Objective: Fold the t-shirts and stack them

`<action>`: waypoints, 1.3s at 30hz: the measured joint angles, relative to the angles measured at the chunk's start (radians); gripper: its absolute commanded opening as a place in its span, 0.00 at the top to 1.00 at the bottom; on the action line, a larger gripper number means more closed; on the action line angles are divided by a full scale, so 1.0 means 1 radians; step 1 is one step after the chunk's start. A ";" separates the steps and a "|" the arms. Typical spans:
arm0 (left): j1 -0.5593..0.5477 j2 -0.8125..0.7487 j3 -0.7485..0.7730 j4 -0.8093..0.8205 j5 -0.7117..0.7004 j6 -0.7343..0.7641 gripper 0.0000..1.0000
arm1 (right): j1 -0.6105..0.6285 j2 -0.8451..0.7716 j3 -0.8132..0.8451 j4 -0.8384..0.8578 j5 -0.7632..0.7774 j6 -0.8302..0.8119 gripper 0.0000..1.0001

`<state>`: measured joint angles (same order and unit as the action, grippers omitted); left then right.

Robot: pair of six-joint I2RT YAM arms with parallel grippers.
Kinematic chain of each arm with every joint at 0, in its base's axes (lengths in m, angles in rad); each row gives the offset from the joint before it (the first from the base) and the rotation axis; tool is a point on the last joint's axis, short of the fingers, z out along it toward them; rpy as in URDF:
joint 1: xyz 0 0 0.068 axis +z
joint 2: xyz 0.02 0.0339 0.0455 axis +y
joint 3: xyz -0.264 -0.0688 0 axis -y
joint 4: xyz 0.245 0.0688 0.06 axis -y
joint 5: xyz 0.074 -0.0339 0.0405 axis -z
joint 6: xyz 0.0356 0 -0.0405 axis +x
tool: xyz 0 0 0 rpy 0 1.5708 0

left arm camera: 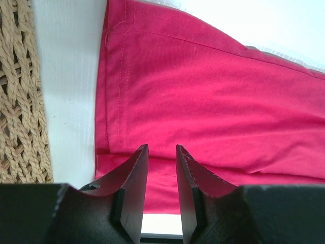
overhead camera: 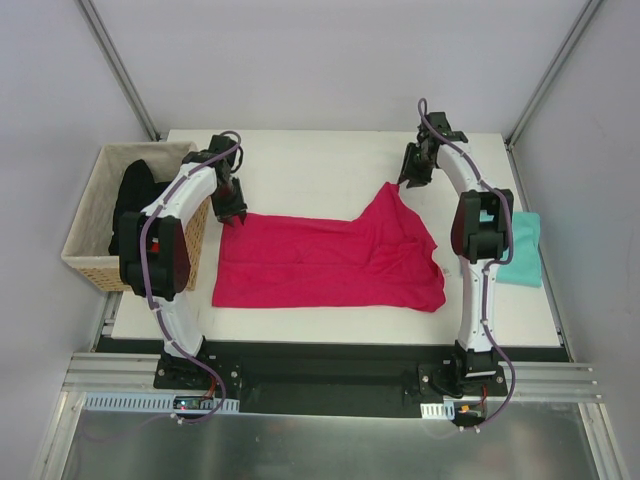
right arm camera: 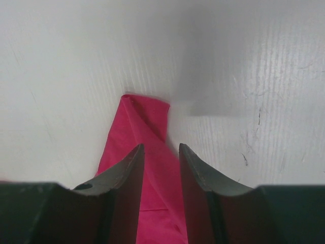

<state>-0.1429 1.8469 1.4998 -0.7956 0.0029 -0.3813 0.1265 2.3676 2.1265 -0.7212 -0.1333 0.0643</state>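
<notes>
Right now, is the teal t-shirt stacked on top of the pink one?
No, the teal t-shirt lies off to the right, apart from the pink t-shirt spread out in the middle.

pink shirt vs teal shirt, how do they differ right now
The pink shirt lies spread wide across the middle of the table; the teal shirt is a compact piece at its right edge. The pink shirt shows almost whole; the teal shirt is partly hidden behind the right arm. The left gripper and right gripper are at the pink shirt's far corners; neither is at the teal shirt. Both lie on the table.
</notes>
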 measured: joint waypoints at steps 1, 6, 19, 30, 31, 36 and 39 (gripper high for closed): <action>0.000 0.000 0.002 -0.003 0.000 0.000 0.72 | -0.001 0.004 0.000 0.002 -0.008 0.002 0.62; 0.000 0.000 0.004 -0.011 0.000 0.000 0.73 | -0.005 0.039 0.002 0.017 -0.053 0.015 0.60; 0.000 -0.020 0.004 -0.040 -0.006 -0.001 0.73 | -0.044 0.070 0.014 0.078 -0.122 0.055 0.61; 0.000 -0.062 0.002 -0.060 -0.014 -0.025 0.73 | -0.058 0.119 0.045 0.108 -0.175 0.085 0.68; 0.000 -0.066 0.000 -0.060 -0.014 -0.027 0.73 | -0.058 0.119 0.045 0.108 -0.177 0.086 0.70; 0.000 -0.076 -0.006 -0.066 -0.014 -0.031 0.73 | -0.059 0.121 0.045 0.108 -0.190 0.093 0.77; 0.000 -0.076 -0.006 -0.068 -0.014 -0.031 0.73 | -0.060 0.125 0.045 0.111 -0.195 0.098 0.78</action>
<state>-0.1429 1.7706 1.4933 -0.8635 -0.0109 -0.4126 0.0669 2.4928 2.1719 -0.6102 -0.3279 0.1619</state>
